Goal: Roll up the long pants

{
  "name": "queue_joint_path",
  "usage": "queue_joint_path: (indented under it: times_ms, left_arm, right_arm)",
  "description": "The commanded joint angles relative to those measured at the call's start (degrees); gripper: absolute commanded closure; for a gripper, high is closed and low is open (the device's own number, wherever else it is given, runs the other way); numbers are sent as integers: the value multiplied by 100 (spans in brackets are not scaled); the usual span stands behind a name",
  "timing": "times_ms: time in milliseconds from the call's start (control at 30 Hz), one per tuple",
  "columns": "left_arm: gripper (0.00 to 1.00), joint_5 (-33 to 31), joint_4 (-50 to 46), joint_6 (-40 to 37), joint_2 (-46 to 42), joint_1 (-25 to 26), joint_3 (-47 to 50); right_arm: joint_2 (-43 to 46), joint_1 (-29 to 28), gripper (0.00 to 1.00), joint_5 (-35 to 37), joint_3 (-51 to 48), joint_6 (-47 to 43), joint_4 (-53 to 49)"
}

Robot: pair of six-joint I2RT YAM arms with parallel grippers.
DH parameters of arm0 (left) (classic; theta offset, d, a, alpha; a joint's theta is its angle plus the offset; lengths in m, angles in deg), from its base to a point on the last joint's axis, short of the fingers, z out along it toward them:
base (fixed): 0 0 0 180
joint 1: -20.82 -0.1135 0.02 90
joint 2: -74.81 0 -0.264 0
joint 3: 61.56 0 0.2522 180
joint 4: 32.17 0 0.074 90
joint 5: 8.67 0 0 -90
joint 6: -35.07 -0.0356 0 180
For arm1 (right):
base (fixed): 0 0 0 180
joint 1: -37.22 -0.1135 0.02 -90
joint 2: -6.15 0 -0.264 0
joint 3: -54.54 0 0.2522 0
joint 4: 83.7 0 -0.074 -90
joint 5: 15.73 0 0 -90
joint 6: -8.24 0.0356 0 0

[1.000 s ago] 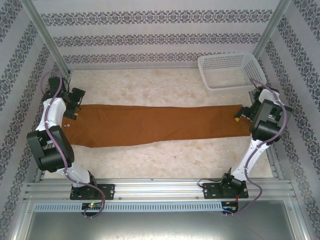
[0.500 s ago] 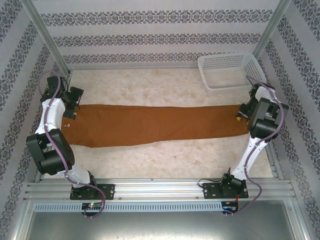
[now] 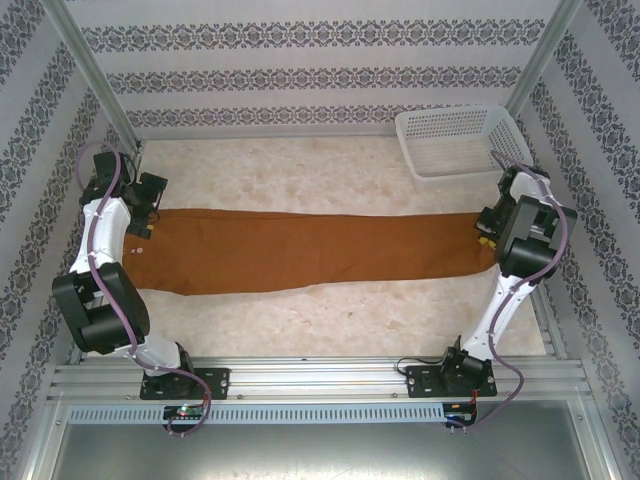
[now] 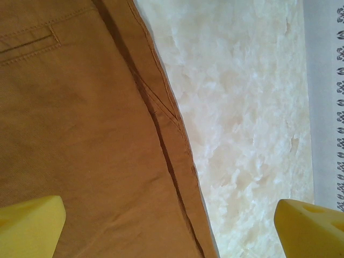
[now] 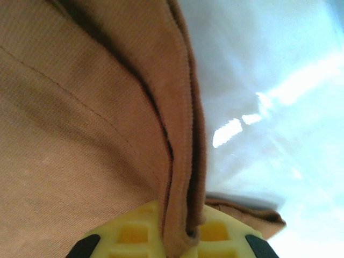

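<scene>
Got the pants (image 3: 310, 250) laid flat and straight across the middle of the table (image 3: 330, 170), waist end by the left edge, hems by the right edge. Pinching a folded hem edge tight between the pads of the right gripper (image 5: 180, 234), presumably to lift that end and start the roll from there. Holding the left gripper (image 4: 171, 228) spread wide, high over the waist end near a pocket slit (image 4: 27, 45), straddling the far side seam; no contact with cloth visible, probably waiting to pin that end and keep things taut. Basket (image 3: 455, 140) parked in the far right corner, clear of the roll path. No roll started yet. Expect soft cloth to skew unless fed square.
</scene>
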Motion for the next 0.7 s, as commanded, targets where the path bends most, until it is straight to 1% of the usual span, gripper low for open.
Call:
queue_joint_path:
  times_ms: [0, 33, 100, 167, 267, 300, 367, 467, 567, 600, 667]
  left_arm:
    - [0, 111, -26, 38, -181, 82, 33]
    - [0, 108, -18, 25, -193, 87, 47]
    - [0, 170, 30, 16, -215, 93, 93]
    - [0, 303, 200, 9, -252, 97, 170]
    - [0, 762, 556, -95, -268, 99, 250]
    - [0, 886, 571, -122, -260, 104, 233]
    - [0, 1034, 569, -197, -249, 102, 172]
    - [0, 1052, 480, -312, -301, 102, 50]
    - [0, 977, 368, -371, -362, 109, -49]
    - [0, 960, 357, -363, -384, 105, -53]
    - [0, 944, 379, -304, -395, 102, -36]
  right_arm:
    - [547, 301, 100, 1138, 450, 110, -722]
    - [698, 387, 100, 1372, 507, 184, -818]
    - [995, 556, 100, 1500, 564, 290, -902]
    - [1283, 683, 100, 1492, 626, 300, -940]
    - [1791, 753, 100, 1258, 645, 305, -924]
    - [1980, 752, 100, 1091, 644, 359, -918]
    - [2357, 723, 100, 527, 646, 397, -848]
    - [2933, 576, 100, -519, 787, 567, -849]
    - [3488, 79, 100, -1593, 1037, 1013, -908]
    - [3665, -259, 100, -1875, 1135, 1186, -884]
    - [3925, -1010, 100, -2214, 1300, 1661, -739]
